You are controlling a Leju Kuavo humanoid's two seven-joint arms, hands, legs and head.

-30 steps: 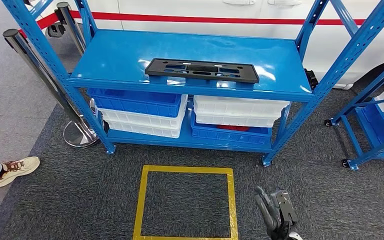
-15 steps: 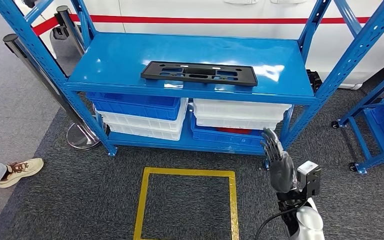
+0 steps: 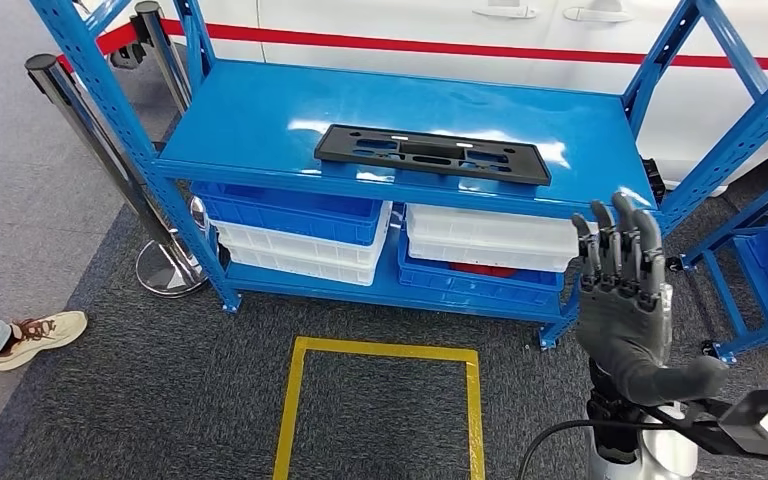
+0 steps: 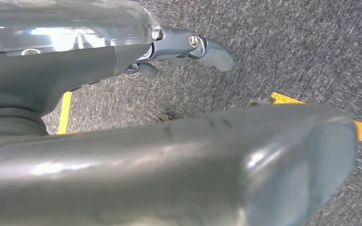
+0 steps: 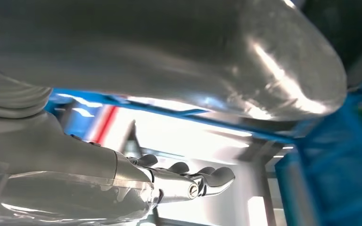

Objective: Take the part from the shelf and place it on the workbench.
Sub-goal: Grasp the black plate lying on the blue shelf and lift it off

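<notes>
- Grey carpet covers the floor; at the far left edge of the head view a person's beige shoe rests on it.
- A chrome post stands in the upper left, beside the blue shelf.
- The black part, long, flat and slotted, lies on the top level, centre of the frame, near the front edge.
- Below it, blue and white bins sit stacked on the lower level.
- A yellow taped square marks the carpet, lower centre.
- The right hand is raised at the lower right, fingers straight and spread, holding nothing, apart from the part.
- The left hand appears in its wrist view over carpet, empty, fingers loosely extended.
</notes>
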